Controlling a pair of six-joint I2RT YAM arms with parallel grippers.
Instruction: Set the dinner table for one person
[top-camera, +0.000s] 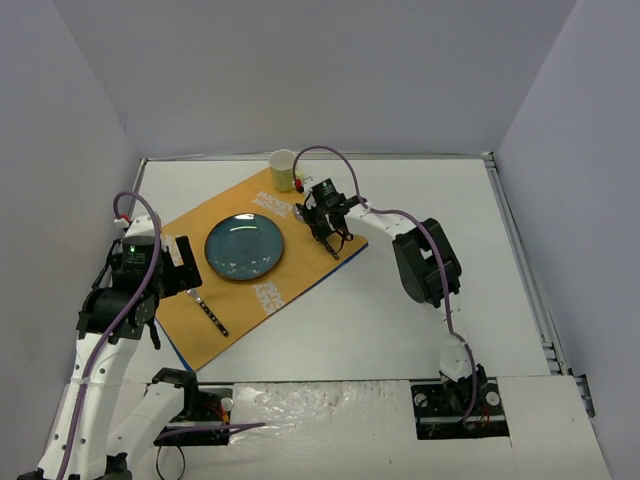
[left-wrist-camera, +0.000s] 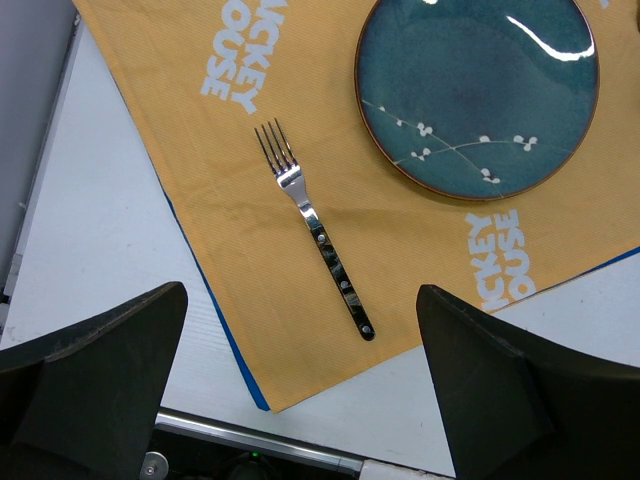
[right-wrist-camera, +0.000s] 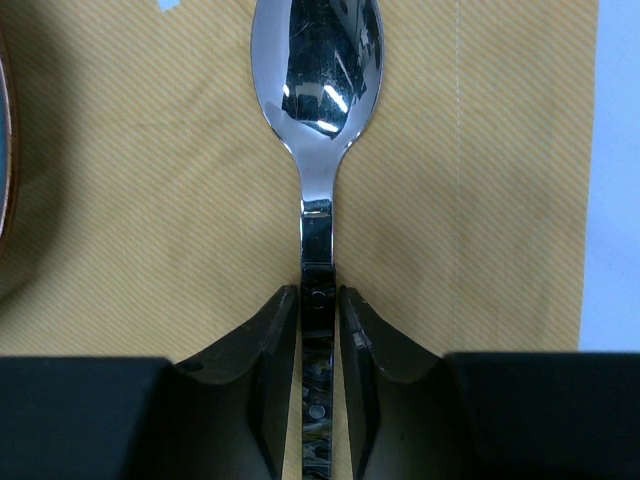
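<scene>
On the white dinner table (top-camera: 430, 190) lies an orange placemat (top-camera: 240, 300) with a dark teal plate (top-camera: 244, 245) in its middle. A fork (top-camera: 208, 312) lies on the mat left of the plate, and it also shows in the left wrist view (left-wrist-camera: 318, 240). My right gripper (top-camera: 335, 240) is low over the mat's right side. In the right wrist view it (right-wrist-camera: 319, 295) is shut on the dark handle of a spoon (right-wrist-camera: 318, 70), whose bowl rests on the mat. My left gripper (left-wrist-camera: 300, 292) is open and empty above the fork's handle end.
A pale yellow cup (top-camera: 283, 170) stands at the mat's far corner, just behind my right gripper. The plate's rim (right-wrist-camera: 5, 150) is close on the left of the spoon. The mat's right edge and bare table (right-wrist-camera: 615, 150) lie just right of the spoon.
</scene>
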